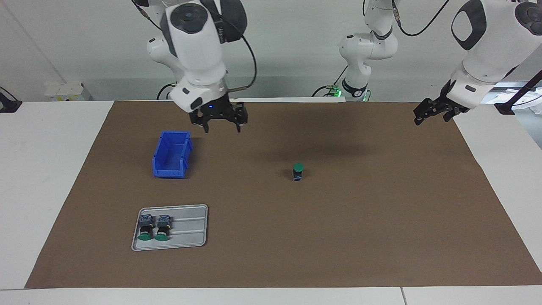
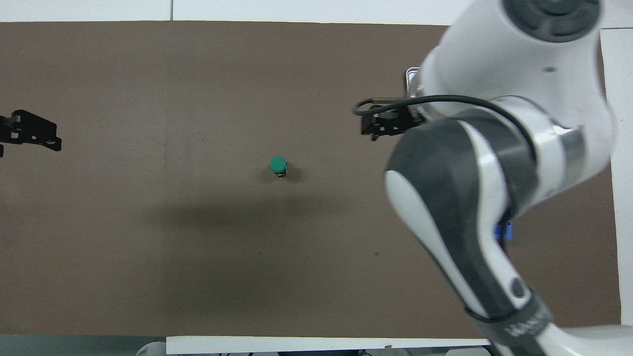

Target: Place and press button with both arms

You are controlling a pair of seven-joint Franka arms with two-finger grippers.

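Upright near the middle of the brown worktop [image 1: 381,237] stands the button [image 1: 298,171], green cap up, touched by nothing. Toward the right arm's end, a blue bin [image 1: 171,154] sits nearer the robots than a grey tray [image 1: 192,228] carrying two more buttons [image 1: 153,227] lying on their sides. Above the mat beside the bin hangs the right hand [image 1: 222,125], fingers spread and empty. Over the mat's edge at its own end hangs the left hand [image 1: 432,114], released too. No lettering is legible.

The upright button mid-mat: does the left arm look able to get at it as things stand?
Probably yes. The button stands alone on bare mat, and the left gripper, open, hangs over the mat's edge with nothing between them.
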